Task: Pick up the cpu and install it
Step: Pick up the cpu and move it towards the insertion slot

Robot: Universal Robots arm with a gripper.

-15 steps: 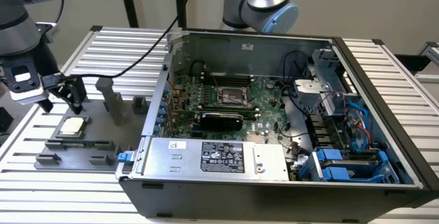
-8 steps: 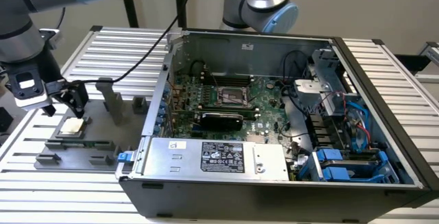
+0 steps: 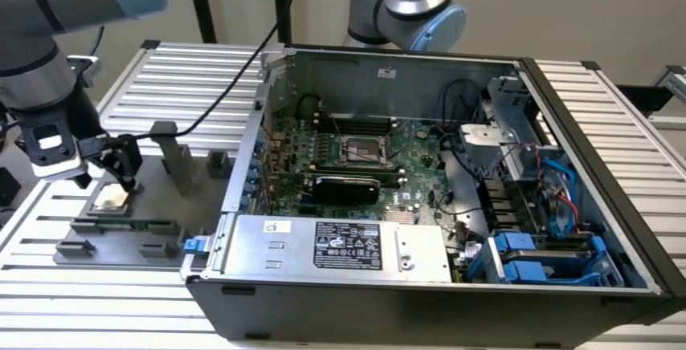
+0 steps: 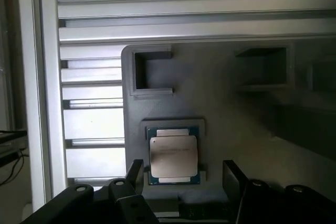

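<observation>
**End effector poised over the cpu, pick not yet made**

The end effector (image 3: 105, 180) is hanging just above the cpu (image 3: 111, 198), with its two dark fingers standing wide apart and gripping nothing. In the wrist view the end effector (image 4: 182, 178) is straddling the cpu (image 4: 174, 156): one finger is showing to each side of the chip, and both are standing clear of its edges.

The cpu is lying flat in a shallow square pocket of the grey fixture plate (image 3: 161, 205), which is resting on the slatted counter (image 3: 64, 286) at the exterior view's left, just beside the open computer case (image 3: 429, 286). The socket (image 3: 362, 151) is sitting on the motherboard inside the case, well apart from the chip and with nothing in it.

Judging from this, the step in hand is the approach for the pick; the install part of the task is not begun. Whether the fingertips are already level with the chip is hard to tell. The grasp is calling for a straight descent, with the fingers kept centred on opposite edges, so that they are closing on the blue-green rim rather than on the pocket walls, and for a light, even squeeze that is keeping the chip flat.
</observation>
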